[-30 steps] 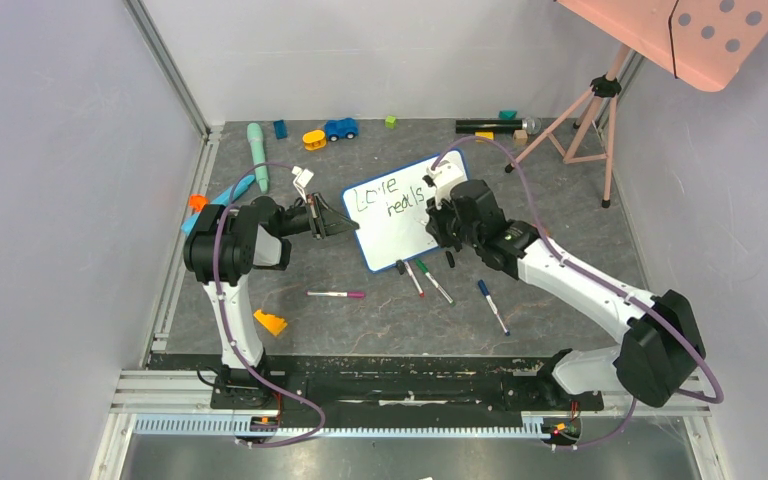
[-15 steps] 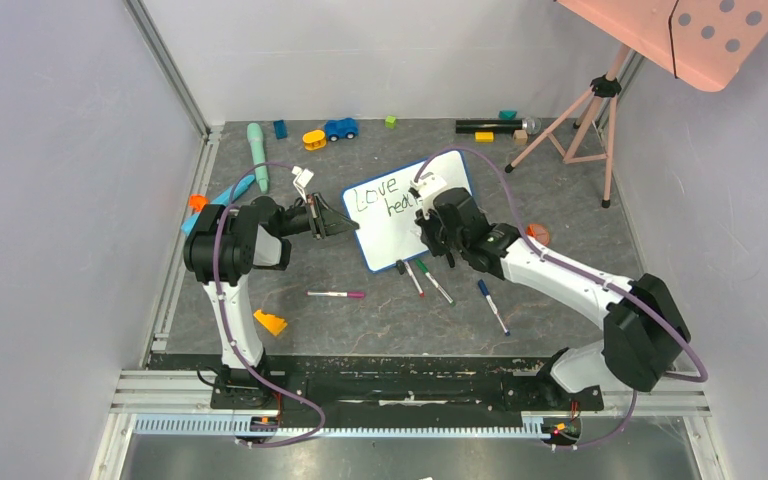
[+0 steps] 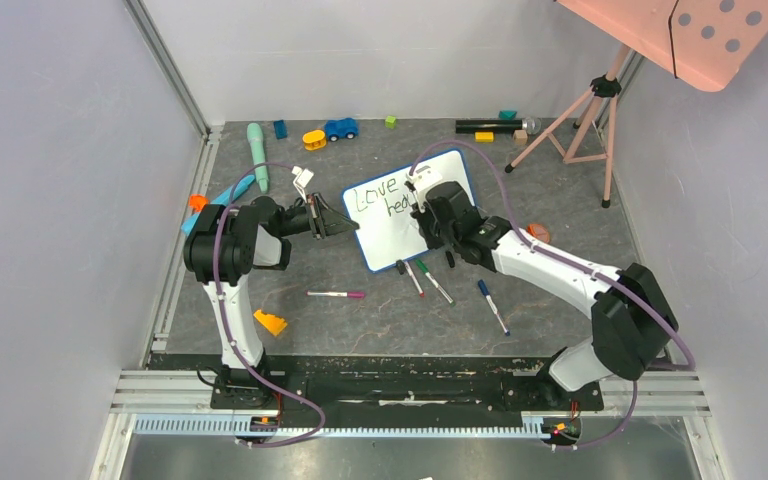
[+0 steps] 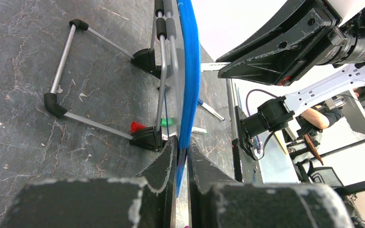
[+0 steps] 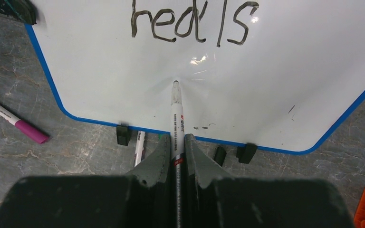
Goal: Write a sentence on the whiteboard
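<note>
The whiteboard stands tilted on the grey table, with a blue frame and black feet. "Love" shows on it in the top view, with part of "heals" below. The right wrist view shows "heals" in full; no third line shows. My left gripper is shut on the board's left edge, seen in the left wrist view as jaws on the blue frame. My right gripper is shut on a black marker. Its tip touches the board below "heals".
Loose markers lie in front of the board: pink, red, green, blue. An orange wedge lies at the near left. Toys line the back wall. A pink tripod stands at the back right.
My right gripper has moved down and slightly left over the board with the marker and now covers part of "heals" in the top view. The left arm and the board have not moved.
</note>
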You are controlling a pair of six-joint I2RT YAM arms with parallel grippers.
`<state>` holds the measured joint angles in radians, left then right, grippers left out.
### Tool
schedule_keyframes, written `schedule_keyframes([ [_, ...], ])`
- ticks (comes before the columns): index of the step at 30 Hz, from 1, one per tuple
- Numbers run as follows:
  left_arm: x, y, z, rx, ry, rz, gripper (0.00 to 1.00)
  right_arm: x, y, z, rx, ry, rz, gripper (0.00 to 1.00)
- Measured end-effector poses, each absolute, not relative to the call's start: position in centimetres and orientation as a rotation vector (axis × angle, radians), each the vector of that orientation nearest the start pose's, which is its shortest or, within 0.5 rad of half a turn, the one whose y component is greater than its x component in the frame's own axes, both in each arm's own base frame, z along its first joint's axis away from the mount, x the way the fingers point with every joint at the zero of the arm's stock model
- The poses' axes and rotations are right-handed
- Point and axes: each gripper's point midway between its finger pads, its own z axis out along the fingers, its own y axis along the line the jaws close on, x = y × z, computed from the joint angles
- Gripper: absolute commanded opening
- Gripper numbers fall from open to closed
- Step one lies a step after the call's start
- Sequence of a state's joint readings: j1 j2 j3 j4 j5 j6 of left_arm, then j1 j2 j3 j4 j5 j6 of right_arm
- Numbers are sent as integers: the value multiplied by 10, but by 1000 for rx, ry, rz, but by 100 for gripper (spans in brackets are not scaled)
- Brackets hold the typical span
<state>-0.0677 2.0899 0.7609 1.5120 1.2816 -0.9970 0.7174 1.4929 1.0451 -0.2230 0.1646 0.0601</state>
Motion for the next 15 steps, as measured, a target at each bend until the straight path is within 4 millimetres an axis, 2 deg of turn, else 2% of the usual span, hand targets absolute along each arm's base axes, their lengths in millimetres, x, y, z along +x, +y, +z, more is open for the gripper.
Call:
schedule_keyframes([
  [15, 348, -202, 113, 472, 1732, -1674, 2, 337, 251, 131, -633, 2177, 187, 0],
])
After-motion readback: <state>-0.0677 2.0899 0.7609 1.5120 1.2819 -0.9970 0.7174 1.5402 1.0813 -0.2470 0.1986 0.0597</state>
